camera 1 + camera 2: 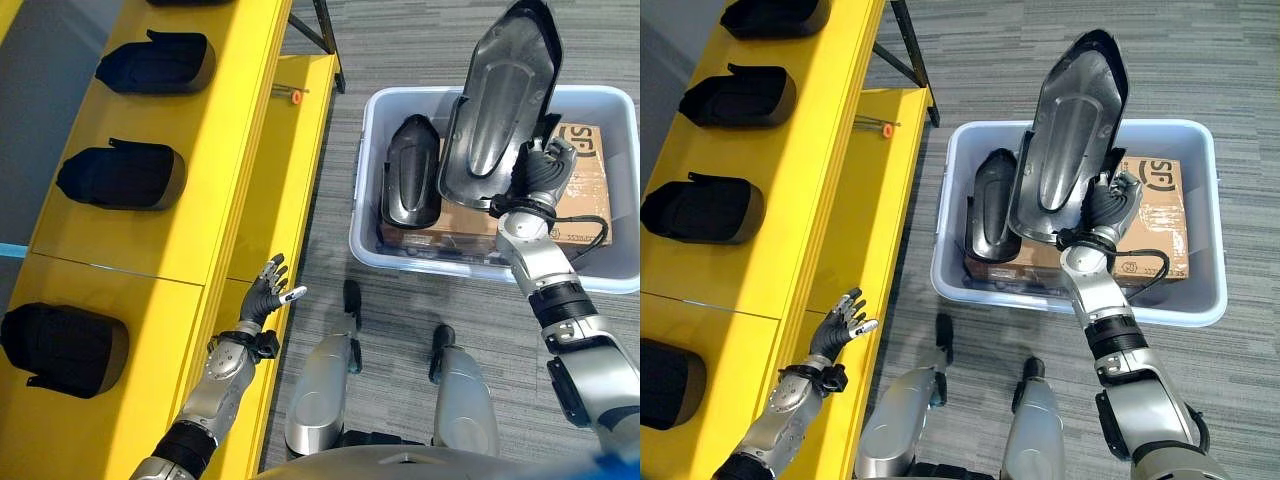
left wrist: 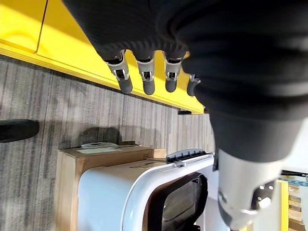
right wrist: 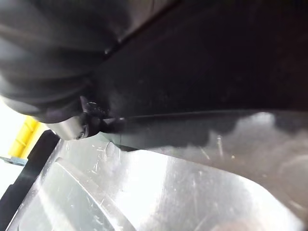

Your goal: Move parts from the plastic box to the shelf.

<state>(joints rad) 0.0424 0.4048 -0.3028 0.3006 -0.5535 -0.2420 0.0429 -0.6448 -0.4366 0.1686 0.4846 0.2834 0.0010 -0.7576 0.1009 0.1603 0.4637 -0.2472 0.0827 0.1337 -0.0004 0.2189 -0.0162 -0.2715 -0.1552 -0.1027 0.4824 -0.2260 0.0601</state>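
Observation:
My right hand [image 1: 541, 172] is shut on the lower edge of a long dark glossy shell part [image 1: 497, 105], holding it upright above the pale plastic box [image 1: 372, 108]. That part's shiny inner face [image 3: 183, 183] shows close up in the right wrist view. A second dark shell part [image 1: 410, 170] stands in the box's left side, beside a brown cardboard carton [image 1: 585, 190]. The yellow shelf [image 1: 190, 215] runs along the left with four dark parts [image 1: 122, 176] lying on it. My left hand [image 1: 266, 292] hovers open over the shelf's front edge, its fingers [image 2: 144, 79] straight.
Grey carpet [image 1: 400, 40] lies between the shelf and the box. A lower yellow ledge [image 1: 300, 110] carries a small orange item [image 1: 296, 96]. A black stand leg [image 1: 325, 30] rises at the shelf's far end.

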